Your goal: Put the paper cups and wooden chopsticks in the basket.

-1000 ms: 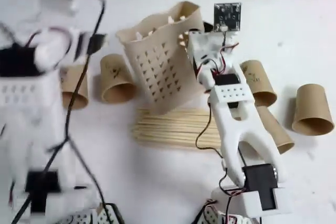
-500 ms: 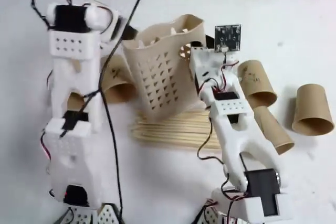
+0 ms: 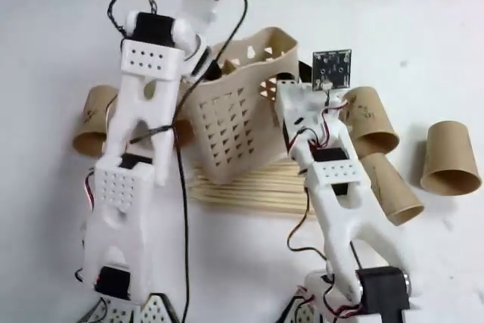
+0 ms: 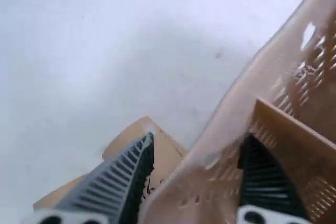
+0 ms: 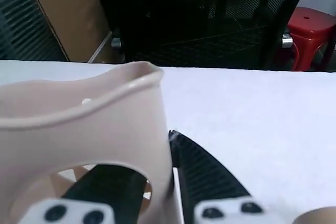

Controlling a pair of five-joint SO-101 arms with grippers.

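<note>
Two arms now meet at the basket (image 3: 234, 122): within the past second the left arm (image 3: 136, 134) swung in from the left side of the table (image 3: 423, 35), and the left gripper (image 4: 199, 139) now straddles the rim, jaws apart, one inside and one outside. The right gripper (image 5: 155, 153) is clamped on the opposite rim. Loading seems not yet begun: paper cups (image 3: 450, 158) and wooden chopsticks (image 3: 242, 187) lie on the table outside, and the basket's contents cannot be made out

White arms (image 3: 125, 187), black cables (image 3: 182, 202), ribbed left hand (image 4: 199, 139)
</note>
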